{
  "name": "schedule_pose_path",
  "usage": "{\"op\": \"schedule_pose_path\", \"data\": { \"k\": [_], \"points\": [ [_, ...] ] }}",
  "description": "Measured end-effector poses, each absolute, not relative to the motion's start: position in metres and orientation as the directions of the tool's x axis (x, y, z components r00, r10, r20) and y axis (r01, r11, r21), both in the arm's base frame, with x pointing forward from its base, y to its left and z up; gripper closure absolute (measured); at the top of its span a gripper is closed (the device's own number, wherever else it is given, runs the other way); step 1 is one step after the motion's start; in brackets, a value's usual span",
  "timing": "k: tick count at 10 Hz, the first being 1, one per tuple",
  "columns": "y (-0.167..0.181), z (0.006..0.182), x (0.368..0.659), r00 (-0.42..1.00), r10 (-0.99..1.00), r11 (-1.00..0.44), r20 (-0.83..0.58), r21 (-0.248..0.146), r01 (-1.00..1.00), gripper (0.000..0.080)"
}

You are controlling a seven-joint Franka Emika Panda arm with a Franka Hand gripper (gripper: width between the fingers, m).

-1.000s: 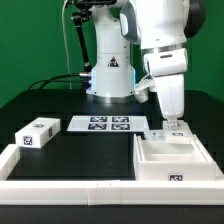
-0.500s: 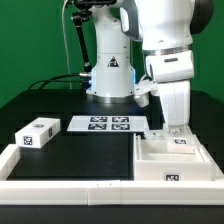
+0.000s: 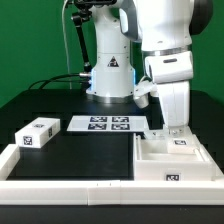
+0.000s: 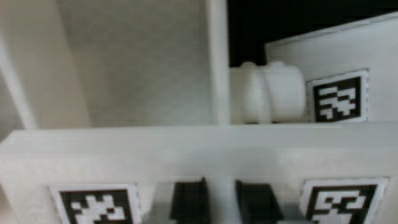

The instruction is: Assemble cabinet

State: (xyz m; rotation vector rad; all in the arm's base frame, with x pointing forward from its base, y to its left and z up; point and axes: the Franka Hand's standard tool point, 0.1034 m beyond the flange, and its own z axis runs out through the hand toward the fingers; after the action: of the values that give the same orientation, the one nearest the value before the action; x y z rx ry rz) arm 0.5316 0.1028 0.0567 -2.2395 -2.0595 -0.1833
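The large white cabinet body (image 3: pixel 158 172) lies open side up at the exterior view's right. My gripper (image 3: pixel 178 129) reaches down onto its far part, on a small white tagged block (image 3: pixel 182 142) that rests there. In the wrist view my gripper (image 4: pixel 219 205) has its dark fingers (image 4: pixel 185 205) close together with only a thin slit between them. They stand against that white block (image 4: pixel 178 155), which carries a tag on each side. Beyond it are a round white peg (image 4: pixel 270 90) and another tagged white face (image 4: pixel 338 98). A second small white block (image 3: pixel 37 132) lies apart at the left.
The marker board (image 3: pixel 108 124) lies flat in the middle, in front of the robot base (image 3: pixel 108 75). A long low white border rail (image 3: pixel 70 186) runs along the near edge. Black cables hang at the back left.
Since a second ago my gripper has moved level and slightly nearer the exterior camera, and the small tagged block shifted with it. My gripper has kept moving in the last half second.
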Motion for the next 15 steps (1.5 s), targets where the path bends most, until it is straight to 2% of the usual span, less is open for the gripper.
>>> {"op": "schedule_pose_path", "data": {
  "k": [7,13,14,15],
  "points": [
    [0.098,0.057,0.579,0.085,0.979,-0.097,0.183,0.052,0.994,0.0729],
    [0.098,0.057,0.578,0.089,0.980,-0.098,0.180,0.039,0.994,0.0728],
    [0.097,0.059,0.576,0.090,0.980,-0.099,0.178,0.042,0.994,0.0627],
    [0.096,0.064,0.571,0.093,0.981,-0.103,0.172,0.051,0.993,0.0488]
  ]
}}
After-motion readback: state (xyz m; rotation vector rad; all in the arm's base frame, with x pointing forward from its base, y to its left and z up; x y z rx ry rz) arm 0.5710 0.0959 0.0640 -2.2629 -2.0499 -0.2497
